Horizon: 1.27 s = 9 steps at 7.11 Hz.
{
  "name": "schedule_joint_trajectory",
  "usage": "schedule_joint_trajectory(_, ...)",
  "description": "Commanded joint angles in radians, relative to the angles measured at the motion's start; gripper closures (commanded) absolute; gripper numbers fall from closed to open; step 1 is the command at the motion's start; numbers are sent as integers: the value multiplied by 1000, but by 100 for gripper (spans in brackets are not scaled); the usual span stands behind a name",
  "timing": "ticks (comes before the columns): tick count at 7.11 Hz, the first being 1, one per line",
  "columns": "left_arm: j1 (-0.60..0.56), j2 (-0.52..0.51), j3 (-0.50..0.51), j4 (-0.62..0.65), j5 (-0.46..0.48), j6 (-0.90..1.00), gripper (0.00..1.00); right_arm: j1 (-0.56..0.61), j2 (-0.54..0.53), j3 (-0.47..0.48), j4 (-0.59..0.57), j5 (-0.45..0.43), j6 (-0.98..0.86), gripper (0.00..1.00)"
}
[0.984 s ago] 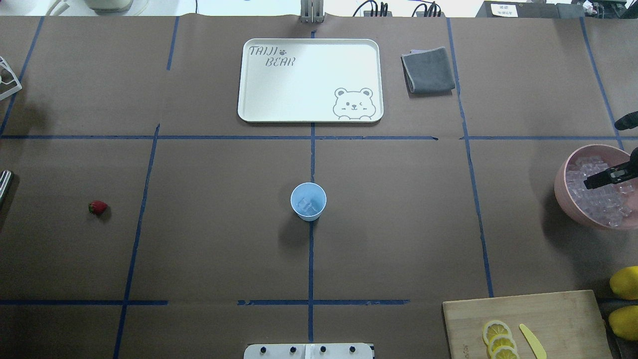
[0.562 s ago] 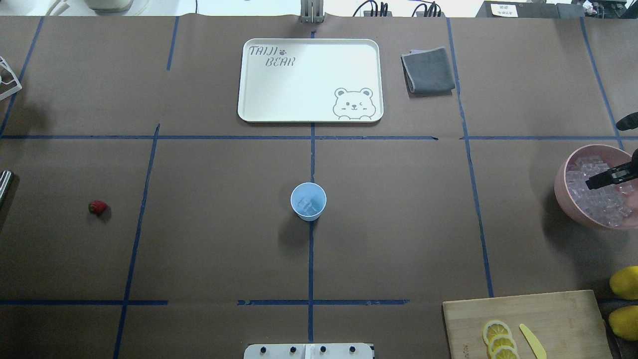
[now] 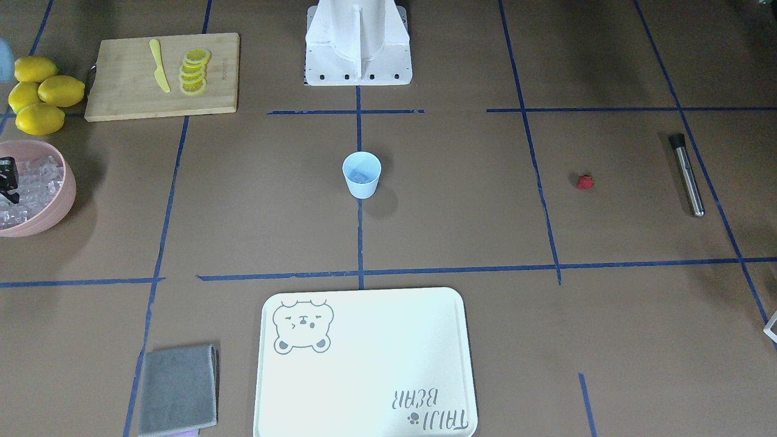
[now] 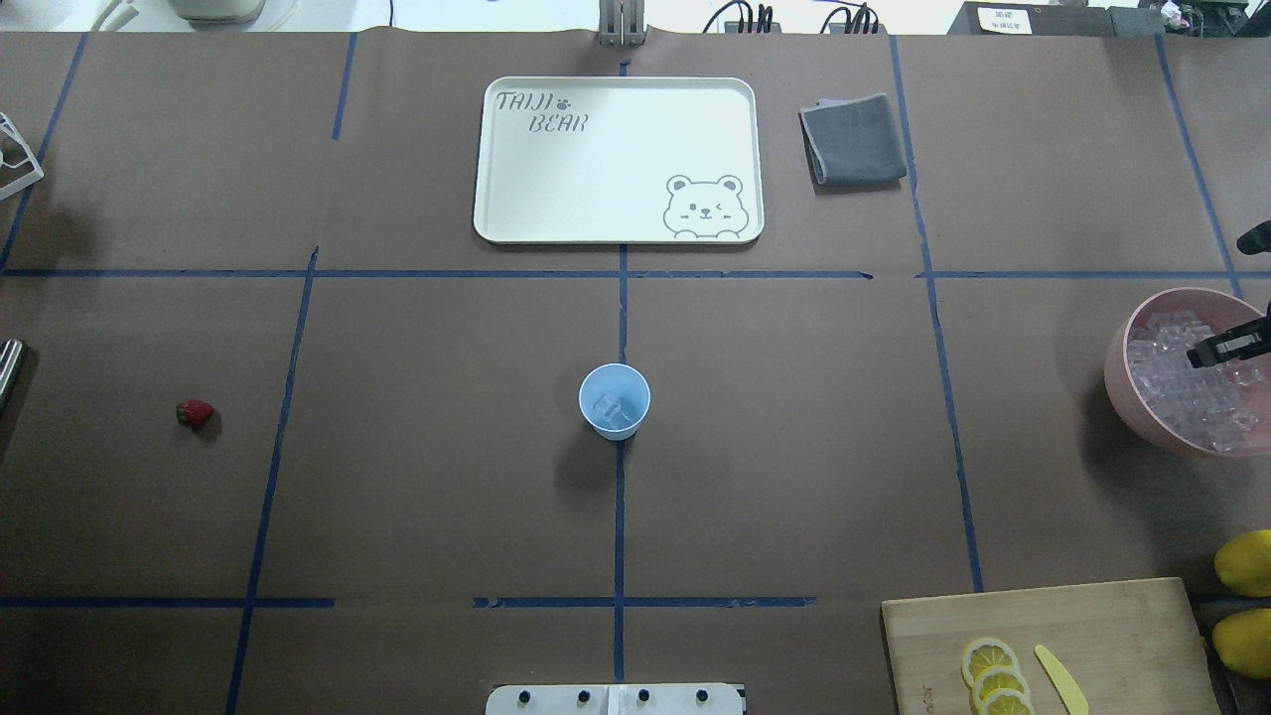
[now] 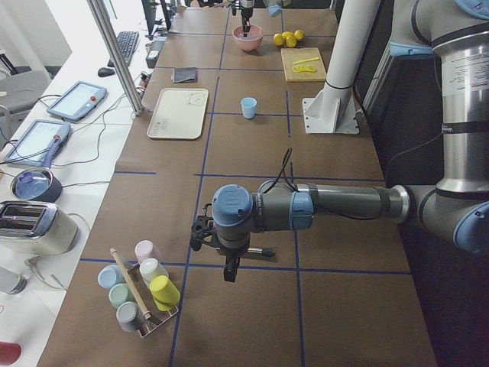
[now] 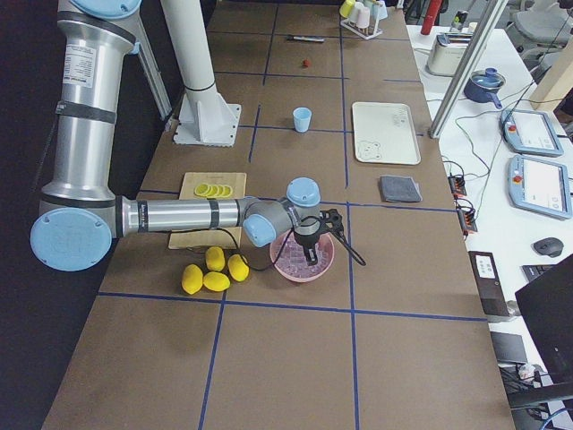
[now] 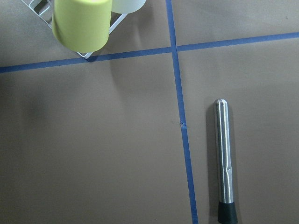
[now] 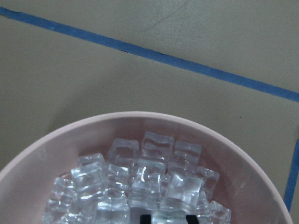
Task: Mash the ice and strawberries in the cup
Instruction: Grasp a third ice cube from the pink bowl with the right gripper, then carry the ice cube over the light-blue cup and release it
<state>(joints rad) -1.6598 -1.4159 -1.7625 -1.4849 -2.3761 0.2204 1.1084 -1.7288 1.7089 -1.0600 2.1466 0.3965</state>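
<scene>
The pale blue cup (image 4: 615, 399) stands upright at the table's middle with clear ice (image 4: 616, 408) in its bottom. It also shows in the front view (image 3: 362, 174). One red strawberry (image 4: 195, 413) lies on the paper far to the left. My right gripper (image 4: 1223, 348) is down in the pink bowl (image 4: 1120, 387) of ice cubes (image 8: 154, 182). In the right wrist view its fingertips (image 8: 145, 217) stand close together with one cube between them. My left gripper (image 5: 229, 269) hangs above a steel muddler (image 7: 225, 158); I cannot tell if it is open or shut.
A white bear tray (image 4: 618, 159) and a grey cloth (image 4: 852, 139) lie at the far side. A cutting board (image 4: 1053, 636) with lemon slices and a yellow knife, and whole lemons (image 3: 39, 91), sit at the near right. A cup rack (image 5: 141, 294) stands at the left end.
My right gripper has shifted a little to the right and toward the far side over the pink bowl. The cup and the strawberry have not moved.
</scene>
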Motion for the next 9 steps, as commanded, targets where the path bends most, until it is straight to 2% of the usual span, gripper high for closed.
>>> schedule_joint_trajectory(1, 0, 0, 0, 0, 0, -1, 0, 25, 2, 3, 0, 6, -1, 92)
schedule_joint_trajectory(3, 0, 2, 0, 0, 0, 1, 0, 34, 15, 73, -15, 10, 5, 92)
schedule_joint_trajectory(5, 0, 0, 1, 0, 0, 1, 0, -31, 143, 126, -56, 12, 15, 90)
schedule_joint_trajectory(7, 0, 2, 0, 2, 0, -1, 0, -135, 402, 165, -319, -5, 191, 90)
schedule_joint_trajectory(8, 0, 2, 1, 2, 0, 1, 0, -221, 505, 169, -368, -70, 316, 90)
schedule_joint_trajectory(9, 0, 2, 0, 2, 0, 1, 0, -349, 588, 166, -409, -180, 476, 90)
